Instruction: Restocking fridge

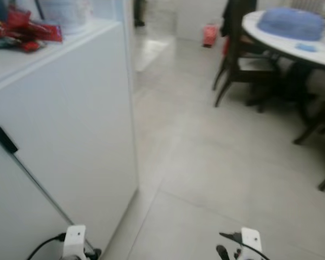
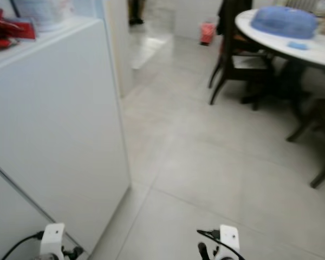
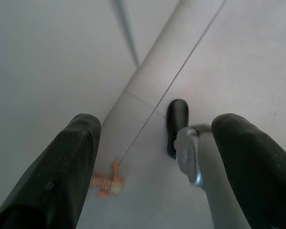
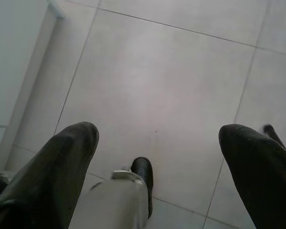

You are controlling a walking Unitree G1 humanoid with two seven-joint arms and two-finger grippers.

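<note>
1. Two arms hang low at the bottom edge of our head views, the left arm beside a white cabinet and the right arm over the pale tiled floor.
2. In its wrist view our left gripper has its fingers spread apart and grasps nothing; below it we see a small orange spring-like object lying on the floor near the cabinet's base.
3. Our right gripper is likewise released, its two black fingers wide apart over bare tile, with nothing between them.
4. Red packets lie on the cabinet's top at the far left, next to a white container; the blur keeps us from naming them more exactly.
5. We cannot tell which of the surfaces, if any, is the fridge.
6. Ahead to the right stands a round white table bearing a blue dome-shaped cover, with dark wooden chairs around it.
7. A small red object sits on the floor in the distance.
</note>
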